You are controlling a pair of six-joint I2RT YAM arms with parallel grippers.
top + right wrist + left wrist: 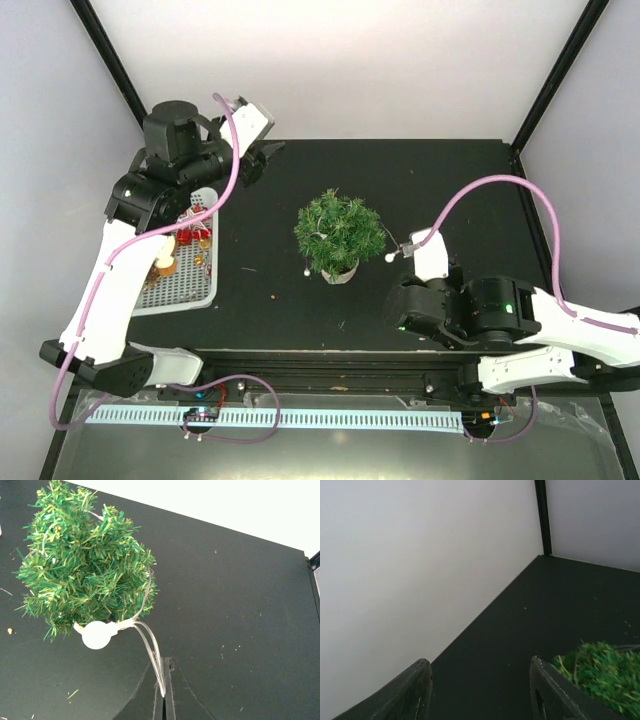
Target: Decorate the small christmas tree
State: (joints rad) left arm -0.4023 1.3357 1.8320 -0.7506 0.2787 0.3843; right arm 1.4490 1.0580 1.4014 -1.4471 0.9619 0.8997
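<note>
While the small christmas tree [338, 232] stands upright in its cream-white pot [340, 272] near the middle of the black table [450, 180], the two arms flank it from opposite sides. The right fingers [150, 702] are clenched together on a thin clear wire [152, 652], pinched at the fingertips. This wire runs up from the fingertips to the tree's near branches and curves into the foliage. A round white bulb [96, 635] hangs on it just below the lowest needles. In the top view, the right fingers sit just beside the tree's right edge, with the bulb between fingertips and foliage. A second white bulb [305, 270] lies on the table close to the left of the pot. The left fingers [415, 690] are spread apart and grip nothing. They are raised near the far left part of the table, apart from the tree. In the left wrist view the tree's green top appears at the lower right, just beyond the right-hand finger. A white perforated tray [190, 290] rests at the table's left edge, holding red and gold ornaments [195, 235].
</note>
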